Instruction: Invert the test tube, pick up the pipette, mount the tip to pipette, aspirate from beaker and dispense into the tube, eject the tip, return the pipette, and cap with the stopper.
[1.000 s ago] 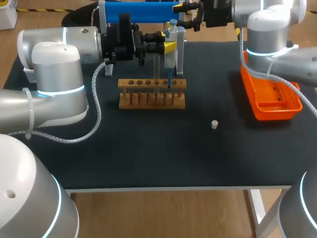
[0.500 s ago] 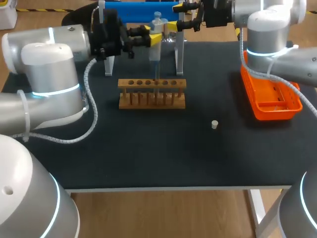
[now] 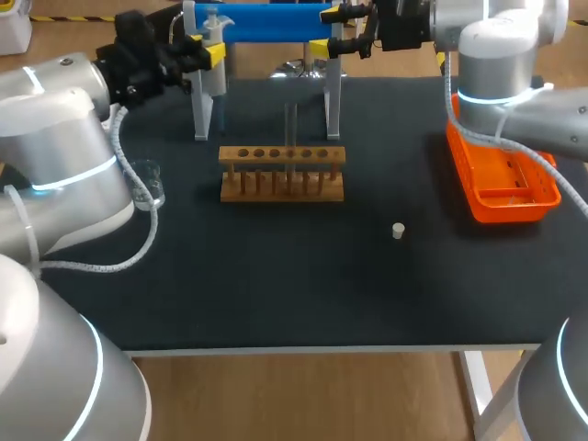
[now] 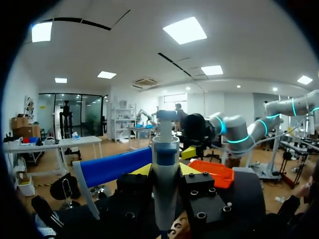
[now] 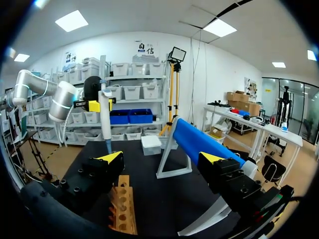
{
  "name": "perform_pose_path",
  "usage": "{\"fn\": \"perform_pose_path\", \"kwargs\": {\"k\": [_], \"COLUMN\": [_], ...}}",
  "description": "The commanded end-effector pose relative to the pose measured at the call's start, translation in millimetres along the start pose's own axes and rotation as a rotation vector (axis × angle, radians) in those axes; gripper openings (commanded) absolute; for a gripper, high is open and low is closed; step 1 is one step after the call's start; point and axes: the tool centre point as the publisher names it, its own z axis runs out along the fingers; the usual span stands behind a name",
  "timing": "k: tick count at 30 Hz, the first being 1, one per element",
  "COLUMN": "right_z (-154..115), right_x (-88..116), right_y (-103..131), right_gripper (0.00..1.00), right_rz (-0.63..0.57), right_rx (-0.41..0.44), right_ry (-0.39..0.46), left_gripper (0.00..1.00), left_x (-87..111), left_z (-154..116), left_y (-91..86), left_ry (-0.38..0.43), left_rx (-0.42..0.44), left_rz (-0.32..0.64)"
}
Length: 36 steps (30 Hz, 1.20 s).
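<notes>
**Pipette in hand, tube uncapped**

Left gripper [image 3: 211, 53] clamps the pipette [image 3: 213, 87] upright over the table's far-left corner. The test tube [image 3: 290, 138] stands in the rack [image 3: 282, 175] mid-table, and the stopper [image 3: 398, 231] lies loose nearer the right edge. Right gripper [image 5: 160, 158] hangs wide open and empty at the far edge. Tip mounting, aspirating, dispensing, tip ejection, pipette return and capping seem left.
</notes>
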Motion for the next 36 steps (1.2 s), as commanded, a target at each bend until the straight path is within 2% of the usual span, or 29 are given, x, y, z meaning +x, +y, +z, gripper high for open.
{"fn": "perform_pose_path", "kwargs": {"k": [1,8,20,36], "right_z": [-0.9,-0.9,-0.9,-0.9], "right_x": [0.8,0.8,0.8,0.8], "right_y": [0.4,0.4,0.4,0.4], "right_gripper": [1.0,1.0,1.0,1.0], "right_rz": [0.0,0.0,0.0,0.0], "right_rx": [0.002,0.002,0.002,0.002], "right_ry": [-0.002,-0.002,-0.002,-0.002], "left_gripper": [0.0,0.0,0.0,0.0], "left_x": [-17.4,-46.2,-79.2,-100.4], "left_z": [13.0,22.8,38.5,62.6], "left_y": [1.6,6.3,7.2,15.8], "left_ry": [-0.067,-0.183,-0.383,-0.498], "left_rx": [0.001,-0.013,-0.012,-0.058], "left_rz": [-0.006,-0.017,-0.017,-0.045]}}
